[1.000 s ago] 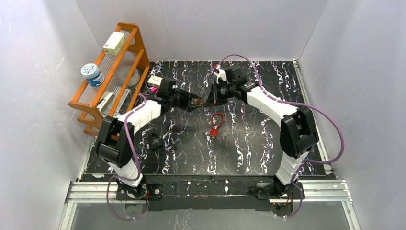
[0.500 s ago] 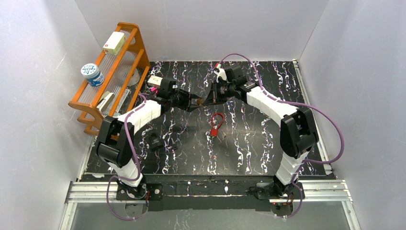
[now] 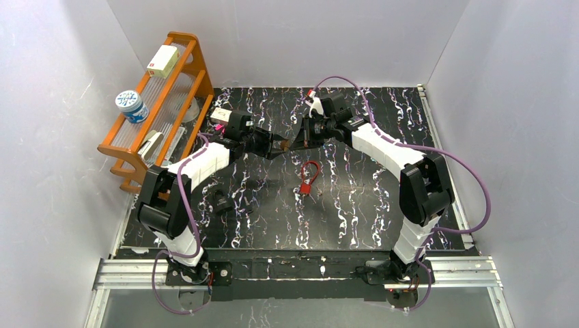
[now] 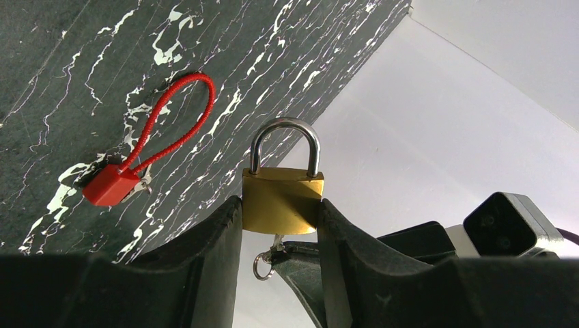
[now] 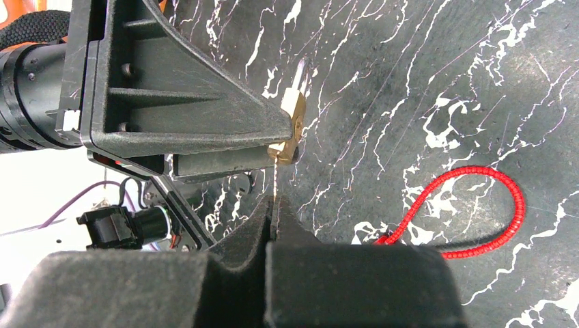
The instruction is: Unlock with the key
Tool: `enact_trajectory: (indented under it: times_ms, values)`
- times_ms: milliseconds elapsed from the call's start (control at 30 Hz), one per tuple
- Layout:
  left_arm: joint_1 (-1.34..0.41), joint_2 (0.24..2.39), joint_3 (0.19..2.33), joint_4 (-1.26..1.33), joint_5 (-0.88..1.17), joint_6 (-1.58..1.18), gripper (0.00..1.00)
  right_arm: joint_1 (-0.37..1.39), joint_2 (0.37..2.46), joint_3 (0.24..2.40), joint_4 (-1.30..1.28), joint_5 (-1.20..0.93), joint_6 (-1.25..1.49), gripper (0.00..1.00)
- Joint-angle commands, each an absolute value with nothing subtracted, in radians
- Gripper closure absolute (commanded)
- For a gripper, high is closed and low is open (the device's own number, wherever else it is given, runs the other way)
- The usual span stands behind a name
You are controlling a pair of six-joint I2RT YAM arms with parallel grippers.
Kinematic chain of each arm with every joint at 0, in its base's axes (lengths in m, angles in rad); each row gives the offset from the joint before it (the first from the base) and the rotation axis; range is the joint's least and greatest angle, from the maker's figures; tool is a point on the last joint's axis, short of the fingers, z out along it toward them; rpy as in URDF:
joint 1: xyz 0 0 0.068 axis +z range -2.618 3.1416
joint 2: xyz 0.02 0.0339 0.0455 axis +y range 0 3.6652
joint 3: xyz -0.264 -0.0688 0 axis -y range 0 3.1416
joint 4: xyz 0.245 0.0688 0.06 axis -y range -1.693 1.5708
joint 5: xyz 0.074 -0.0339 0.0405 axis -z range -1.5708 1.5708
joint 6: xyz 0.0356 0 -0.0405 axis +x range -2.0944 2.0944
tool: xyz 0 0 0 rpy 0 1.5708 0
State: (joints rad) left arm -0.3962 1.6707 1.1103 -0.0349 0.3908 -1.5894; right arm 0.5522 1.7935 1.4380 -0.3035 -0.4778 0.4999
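A brass padlock (image 4: 283, 200) with its steel shackle down is clamped by its sides in my left gripper (image 4: 280, 208), held in the air above the black marbled table (image 3: 355, 205). A small key (image 4: 276, 242) with a ring (image 4: 261, 265) sticks into the padlock's upward-facing end. My right gripper (image 5: 274, 205) is shut on that key (image 5: 274, 179), just above the padlock (image 5: 293, 116). From above, the left gripper (image 3: 278, 145) and the right gripper (image 3: 295, 143) meet tip to tip at the table's middle back.
A red cable lock (image 3: 308, 176) lies on the table under the grippers and toward the front. A small black object (image 3: 222, 203) lies at the left. An orange rack (image 3: 160, 102) with a box and a tin stands along the left wall.
The right wrist has shifted very slightly at the padlock. The left arm and the padlock have stayed where they were.
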Motion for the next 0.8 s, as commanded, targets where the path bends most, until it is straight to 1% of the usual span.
enact_trajectory:
  times_ms: [0, 333, 433, 533, 767]
  values:
    - [-0.397, 1.632, 1.130, -0.036, 0.420, -1.588, 0.93, 0.557, 1.796, 1.462, -0.252, -0.489, 0.513, 0.99]
    - [-0.397, 1.618, 1.100, -0.005, 0.418, -1.625, 0.93, 0.556, 1.825, 1.482, -0.288, -0.465, 0.536, 0.99]
    - [-0.398, 1.611, 1.077, 0.056, 0.417, -1.653, 0.93, 0.555, 1.831, 1.481, -0.302, -0.453, 0.543, 0.99]
    - [-0.399, 1.612, 1.076, 0.061, 0.419, -1.653, 0.93, 0.550, 1.835, 1.485, -0.301, -0.448, 0.560, 0.99]
    - [-0.403, 1.618, 1.073, 0.060, 0.419, -1.648, 0.94, 0.547, 1.901, 1.589, -0.360, -0.452, 0.616, 0.99]
